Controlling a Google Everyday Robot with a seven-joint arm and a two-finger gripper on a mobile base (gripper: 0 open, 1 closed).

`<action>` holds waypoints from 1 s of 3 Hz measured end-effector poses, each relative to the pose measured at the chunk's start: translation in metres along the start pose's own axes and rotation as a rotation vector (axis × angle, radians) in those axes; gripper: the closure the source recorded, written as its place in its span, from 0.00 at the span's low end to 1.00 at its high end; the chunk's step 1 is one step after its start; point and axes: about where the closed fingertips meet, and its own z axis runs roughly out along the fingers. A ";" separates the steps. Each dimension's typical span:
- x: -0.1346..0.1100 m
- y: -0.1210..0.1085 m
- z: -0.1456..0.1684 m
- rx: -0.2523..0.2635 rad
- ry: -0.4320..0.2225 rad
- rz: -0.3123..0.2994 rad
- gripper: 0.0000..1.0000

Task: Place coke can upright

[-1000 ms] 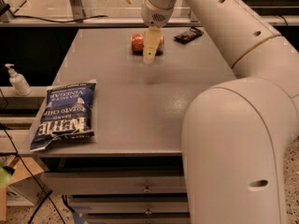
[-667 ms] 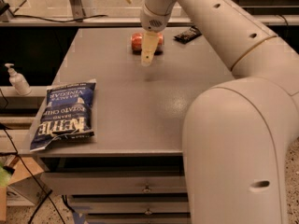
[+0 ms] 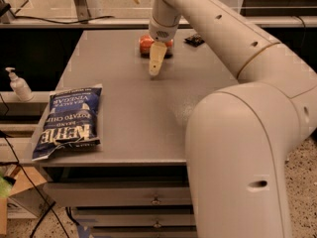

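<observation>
One camera view covers the scene. The coke can (image 3: 146,44) sits at the far middle of the grey desk (image 3: 148,118) and seems to lie on its side, its middle part hidden behind the gripper (image 3: 155,66). The gripper hangs tip-down just in front of the can, low over the desk. Whether it is open or closed cannot be told from this angle, and it holds nothing that shows.

A dark snack wrapper (image 3: 194,40) lies to the right of the can. A blue bag of Kettle chips (image 3: 69,122) lies flat at the near left, well apart from the can.

The can is probably light, with thin, smooth metal walls that dent under a hard squeeze and roll freely. A hold across the middle of its body looks safest.
</observation>
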 end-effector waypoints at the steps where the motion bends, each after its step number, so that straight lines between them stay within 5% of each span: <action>1: 0.001 -0.004 0.017 -0.030 -0.002 -0.003 0.00; 2: -0.004 0.000 0.028 -0.090 -0.017 -0.040 0.18; 3: -0.004 0.000 0.026 -0.099 -0.020 -0.046 0.42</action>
